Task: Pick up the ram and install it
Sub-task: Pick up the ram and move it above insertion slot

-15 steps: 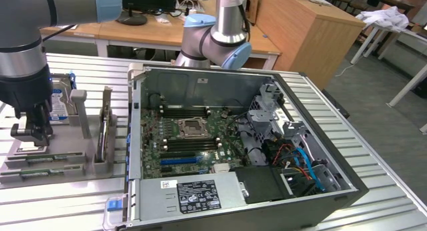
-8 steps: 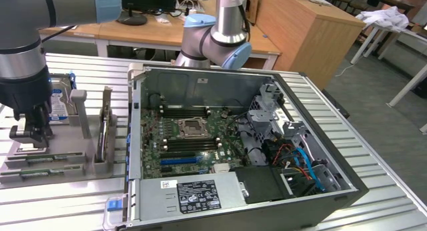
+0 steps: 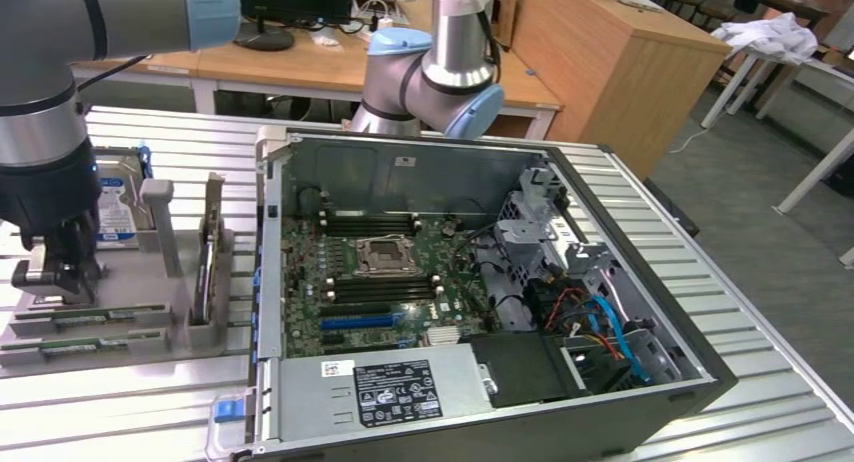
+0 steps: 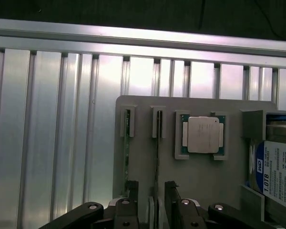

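Currently the gripper [image 3: 60, 274] is hanging low over a grey holder [image 3: 140, 334] that is sitting on the ribbed metal tabletop [image 3: 160, 407] at the exterior view's left, beside an open computer case [image 3: 400, 154]. Its jaws are standing wide apart and gripping nothing. In the wrist view the gripper [image 4: 151, 188] is straddling the ram [image 4: 157, 155], which is standing on its long edge in a slot of the holder [image 4: 205, 183], seen as a thin dark line running between the two fingers [image 4: 132, 188]. A gap is showing on each side of the stick, and the stick is lying nearer the finger on the processor side. In the exterior view the same ram [image 3: 107, 316] is resting in the holder just below the gripper. A second ram stick [image 4: 126, 157] is standing parallel in the neighbouring slot, outside the fingers, its edge looking green. On the other side of the ram a square silver processor chip [image 4: 203, 134] is lying flat in its own recess, and beyond that a hard drive [image 4: 279, 174] is standing in a compartment of the holder. Inside the case the green motherboard [image 3: 400, 282] is lying exposed, with long black memory slots [image 3: 380, 222] flanking its central socket. The tabletop [image 4: 47, 143] is showing bare ribs beside the holder.
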`<state>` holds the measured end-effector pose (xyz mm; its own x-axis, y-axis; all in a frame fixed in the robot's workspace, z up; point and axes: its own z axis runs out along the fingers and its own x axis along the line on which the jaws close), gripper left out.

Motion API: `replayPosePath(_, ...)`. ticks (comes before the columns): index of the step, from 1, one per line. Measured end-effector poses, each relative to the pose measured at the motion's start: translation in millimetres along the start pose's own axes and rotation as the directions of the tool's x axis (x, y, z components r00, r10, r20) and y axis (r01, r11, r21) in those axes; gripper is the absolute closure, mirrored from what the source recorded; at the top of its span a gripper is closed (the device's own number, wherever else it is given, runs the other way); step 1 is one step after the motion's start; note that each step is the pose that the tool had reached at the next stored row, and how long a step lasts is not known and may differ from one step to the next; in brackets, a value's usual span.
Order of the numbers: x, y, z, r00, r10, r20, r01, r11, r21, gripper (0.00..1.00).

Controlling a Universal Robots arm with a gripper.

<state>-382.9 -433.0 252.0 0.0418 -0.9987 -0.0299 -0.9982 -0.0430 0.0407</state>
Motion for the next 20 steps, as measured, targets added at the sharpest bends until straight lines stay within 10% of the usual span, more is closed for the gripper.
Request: replayPosePath(20,20.2,2.9,-0.5,1.0,0.0,-0.0001,0.0,1.0,-0.0001,0.64)
